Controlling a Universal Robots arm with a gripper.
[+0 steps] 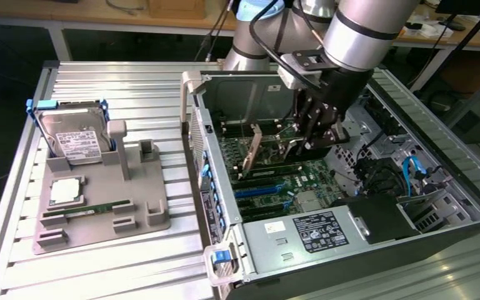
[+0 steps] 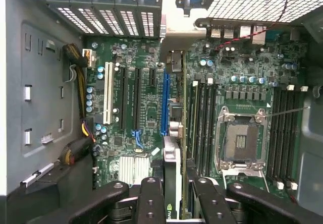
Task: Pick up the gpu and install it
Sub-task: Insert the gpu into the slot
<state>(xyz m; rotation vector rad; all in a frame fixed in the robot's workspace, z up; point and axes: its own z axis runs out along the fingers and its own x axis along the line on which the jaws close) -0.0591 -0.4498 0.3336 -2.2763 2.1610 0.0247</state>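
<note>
Black gripper (image 1: 314,139) hangs inside the open case (image 1: 215,187), clamped on the gpu (image 1: 265,164), which stands on edge low over the green board (image 1: 294,181). Whether the card already touches the board cannot be told from here. Well apart, on the exterior view's left, a grey tray (image 1: 152,219) carries the hard drive (image 1: 73,140) and the memory stick (image 1: 85,211).

From the wrist, both fingers (image 2: 151,199) press the flat sides of the gpu (image 2: 174,176), with no slack showing. The card runs away from them to its silver bracket (image 2: 176,27) at the far wall of the case. The blue slot (image 2: 165,98) lies just beside the card's lower edge, not clearly under it.

That offset looks like the main risk: pushed down out of line, the card's contacts would land on the board beside the slot and could bend or scrape. The bracket could also catch the case frame and tilt the card in the grip
</note>
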